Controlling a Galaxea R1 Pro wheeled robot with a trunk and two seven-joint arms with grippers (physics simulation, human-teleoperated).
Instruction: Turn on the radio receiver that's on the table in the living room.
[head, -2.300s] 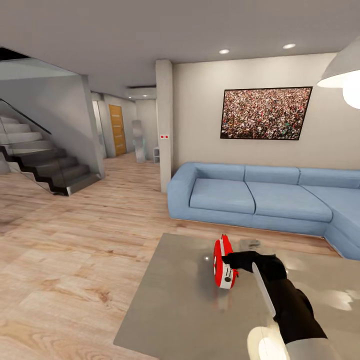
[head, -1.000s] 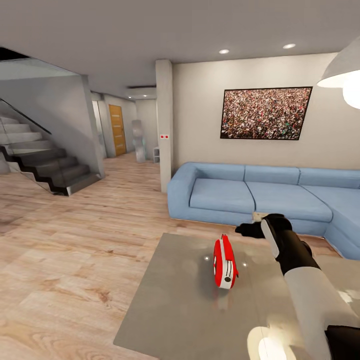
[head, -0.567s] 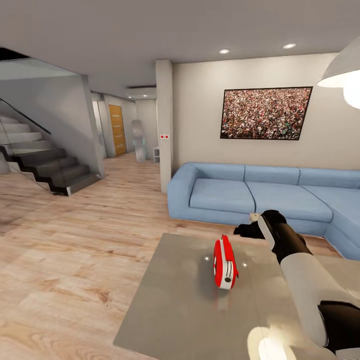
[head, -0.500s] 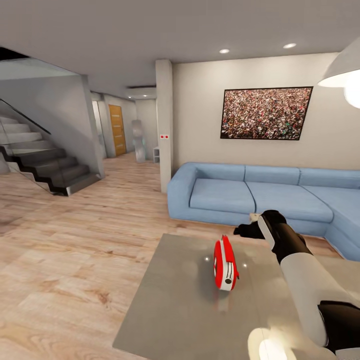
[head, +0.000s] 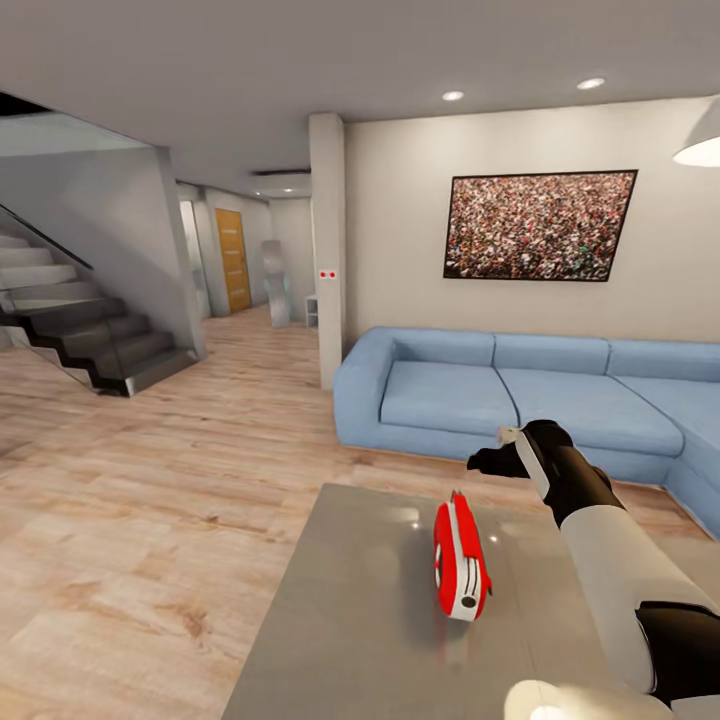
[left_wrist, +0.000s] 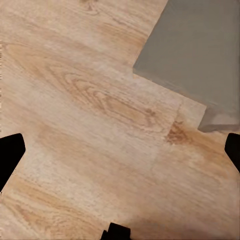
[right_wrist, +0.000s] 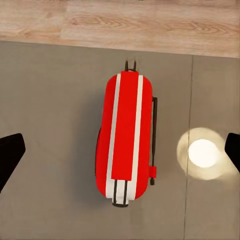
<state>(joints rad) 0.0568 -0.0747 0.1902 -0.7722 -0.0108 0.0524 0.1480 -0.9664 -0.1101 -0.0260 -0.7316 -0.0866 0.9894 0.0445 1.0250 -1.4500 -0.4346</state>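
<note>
**Right gripper poised above the radio receiver, before the switch-on contact**

Left third of the head view: staircase (head: 95, 340) and plank floor (head: 150, 520). In the left wrist view, the left gripper (left_wrist: 120, 160) hangs over floor beside a worktop corner, fingertips (left_wrist: 10, 155) wide apart, holding nothing. Centre of the head view: the radio receiver (head: 461, 557) stands upright on the worktop (head: 350, 620), edge-on. Right of centre, above it, the right gripper (head: 488, 462) hovers clear; the right wrist view shows its fingers spread wide, empty, over the receiver's top. Behind stands the blue sofa (head: 520, 395). Recommended: descend slowly, press the control lightly, avoid toppling the narrow body.
</note>
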